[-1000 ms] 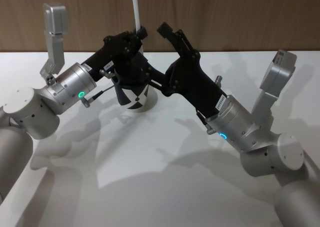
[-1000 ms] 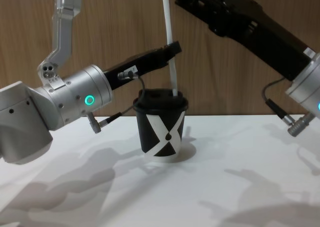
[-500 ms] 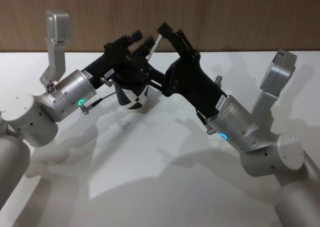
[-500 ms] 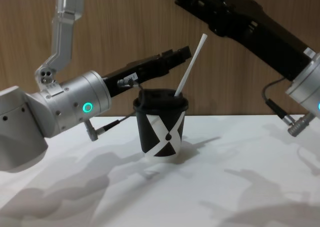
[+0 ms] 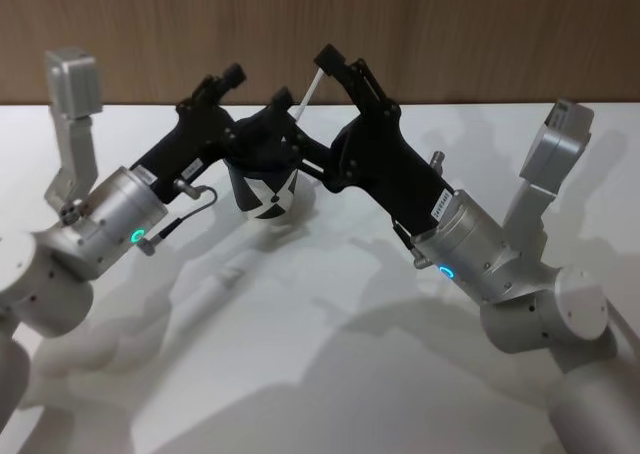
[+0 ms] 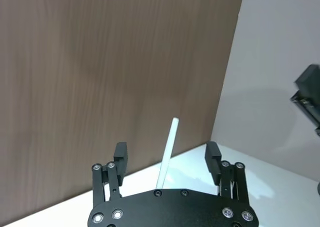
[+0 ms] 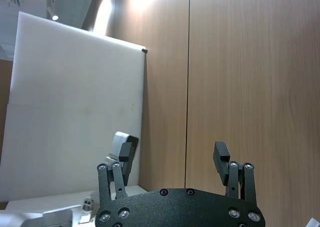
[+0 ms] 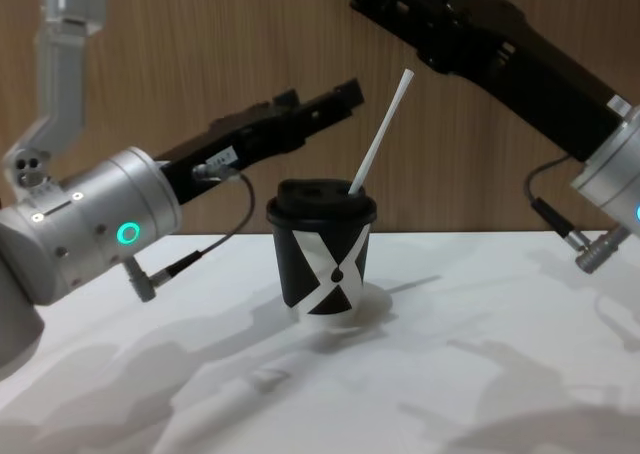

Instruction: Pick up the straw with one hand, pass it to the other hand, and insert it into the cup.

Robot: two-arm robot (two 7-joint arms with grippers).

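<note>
The black cup (image 8: pixel 322 259) with its white X mark and black lid stands upright on the white table (image 8: pixel 480 334). The white straw (image 8: pixel 381 130) sits in the lid and leans toward my right side. In the head view the cup (image 5: pixel 266 192) is partly hidden behind my left arm, and the straw (image 5: pixel 309 89) pokes out above it. My left gripper (image 8: pixel 318 99) hangs open just above and to the left of the lid. In its wrist view the left gripper (image 6: pixel 166 156) frames the free-standing straw (image 6: pixel 167 153). My right gripper (image 7: pixel 173 157) is open and empty, raised above the cup (image 5: pixel 333 62).
A wooden wall (image 8: pixel 200 34) rises right behind the cup. Both forearms cross over the table's back half, the right one (image 5: pixel 395 169) close beside the cup. Bare white tabletop (image 5: pixel 330 354) stretches toward the front.
The left gripper let go of the straw, which tipped from upright to leaning right in the lid. The left arm then drew back to the left. The right arm stayed still.
</note>
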